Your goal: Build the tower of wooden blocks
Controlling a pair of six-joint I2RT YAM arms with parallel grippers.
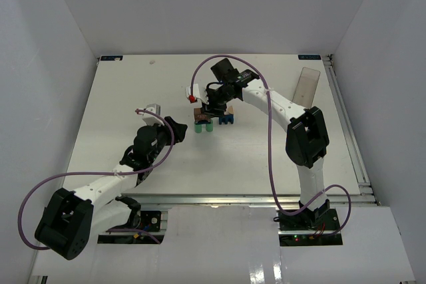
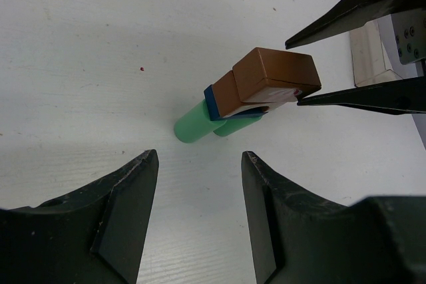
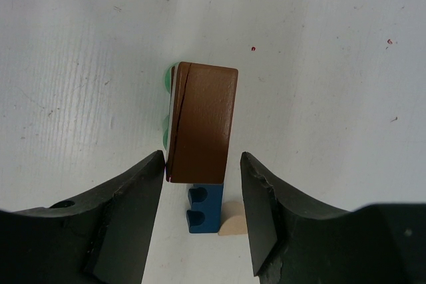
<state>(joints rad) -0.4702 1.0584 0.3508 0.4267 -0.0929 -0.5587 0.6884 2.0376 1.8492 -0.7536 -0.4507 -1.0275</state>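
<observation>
Right end effector (image 3: 202,161) partly open, straddling brown wooden brick (image 3: 203,121), one finger touching, other just clear | brick flat atop wood block tower (image 1: 203,124) on white tabletop (image 3: 333,98), long axis in line with two green wooden cylinders (image 2: 193,128) beneath | left end effector (image 2: 198,157) open, empty, nearby

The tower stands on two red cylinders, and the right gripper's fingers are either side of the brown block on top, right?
No: the cylinders are green, as the left wrist view shows. The right gripper does straddle the top brown block.
</observation>
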